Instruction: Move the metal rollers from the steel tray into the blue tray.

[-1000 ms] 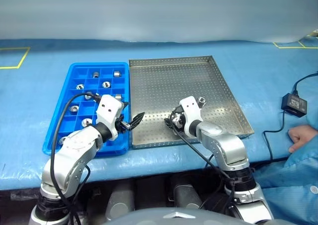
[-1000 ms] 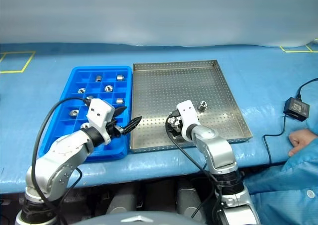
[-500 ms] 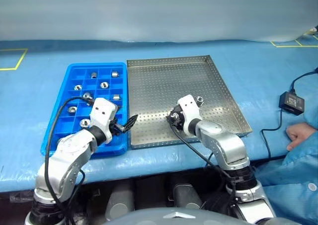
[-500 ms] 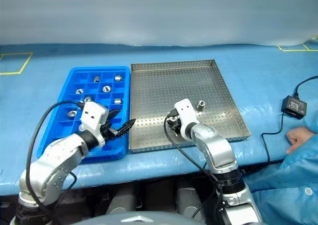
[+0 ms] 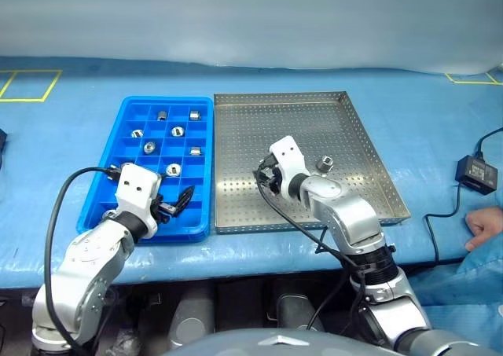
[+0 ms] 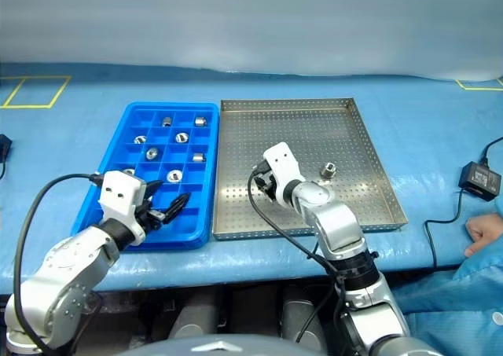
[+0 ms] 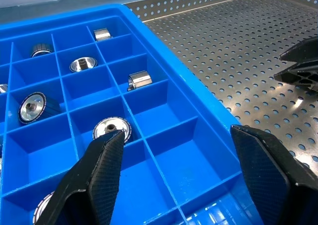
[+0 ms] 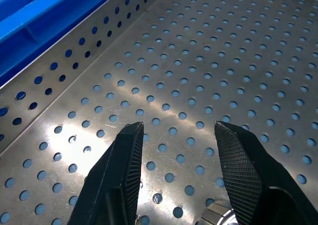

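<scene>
Right gripper [image 8: 176, 175] jaws empty; roller [image 8: 218, 217] beside, cropped

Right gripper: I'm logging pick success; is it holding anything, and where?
No: the edge of a metal roller shows beside the right gripper, but the jaws are empty.

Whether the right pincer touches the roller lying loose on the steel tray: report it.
Apart. The left eye view shows bare perforated floor of the steel tray between the right pincer and that roller.
</scene>
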